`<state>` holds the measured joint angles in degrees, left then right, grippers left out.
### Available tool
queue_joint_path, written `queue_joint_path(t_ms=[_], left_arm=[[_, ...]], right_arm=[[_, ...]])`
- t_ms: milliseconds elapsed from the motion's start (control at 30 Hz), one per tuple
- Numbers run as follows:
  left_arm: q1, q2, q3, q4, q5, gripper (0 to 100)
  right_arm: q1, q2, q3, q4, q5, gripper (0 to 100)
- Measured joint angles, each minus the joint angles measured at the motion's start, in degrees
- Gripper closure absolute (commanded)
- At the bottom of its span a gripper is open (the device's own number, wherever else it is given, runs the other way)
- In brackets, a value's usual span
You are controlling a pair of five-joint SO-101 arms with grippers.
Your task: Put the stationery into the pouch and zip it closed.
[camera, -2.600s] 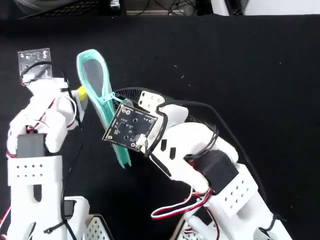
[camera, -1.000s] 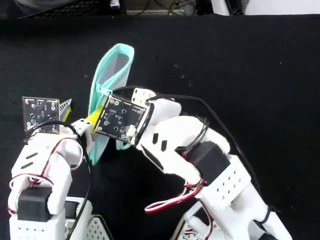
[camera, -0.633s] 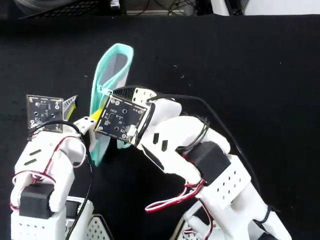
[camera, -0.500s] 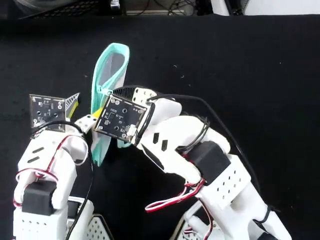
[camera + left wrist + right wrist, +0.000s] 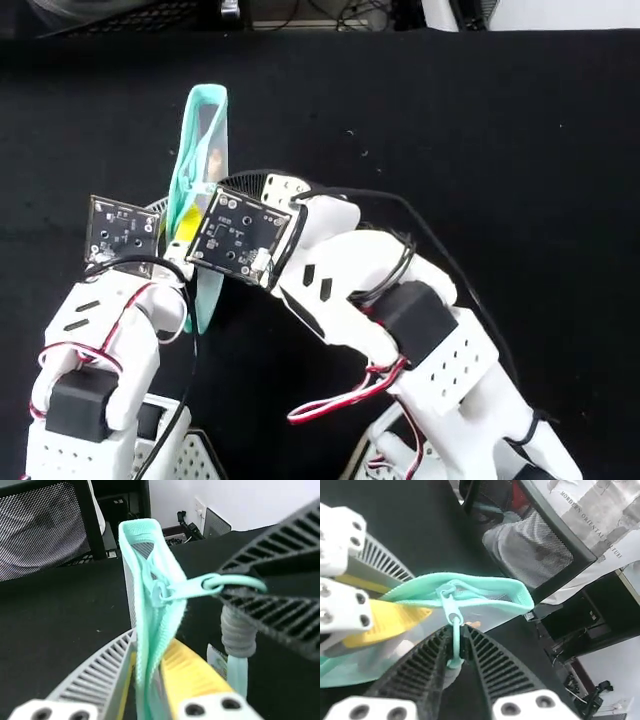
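Note:
The teal pouch stands on edge above the black table, its mouth nearly pressed flat. My left gripper is shut on the pouch's upper edge, which sits between its grey finger and its yellow finger. The right gripper is shut on the teal zipper pull, which hangs from the slider. In the high view both grippers meet at the pouch's middle, the left gripper beside the right gripper. Something pale orange shows faintly inside the pouch.
The black tablecloth stretches open to the right and behind the pouch. Past the table's far edge are a mesh chair and cables. The two arms' bases crowd the near edge.
The pouch swung from leaning left to upright, and its open loop narrowed to a thin edge. The left arm moved in towards the right arm and its gripper closed on the pouch.

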<state>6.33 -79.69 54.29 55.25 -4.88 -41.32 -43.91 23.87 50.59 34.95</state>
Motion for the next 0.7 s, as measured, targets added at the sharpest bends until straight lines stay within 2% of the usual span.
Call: queue_joint_path(t_ms=[333,433,700], left_arm=[[0.0,-0.18,-0.18,2.29,-0.09,97],[0.0,-0.18,-0.09,2.29,0.53,97],[0.44,-0.26,-0.44,4.4,2.11,97]], right_arm=[[0.0,0.09,0.09,-2.46,0.18,98.6],[0.18,0.26,-1.23,-2.46,-1.76,98.6],[5.01,0.53,-2.11,-6.24,-3.34,98.6]])
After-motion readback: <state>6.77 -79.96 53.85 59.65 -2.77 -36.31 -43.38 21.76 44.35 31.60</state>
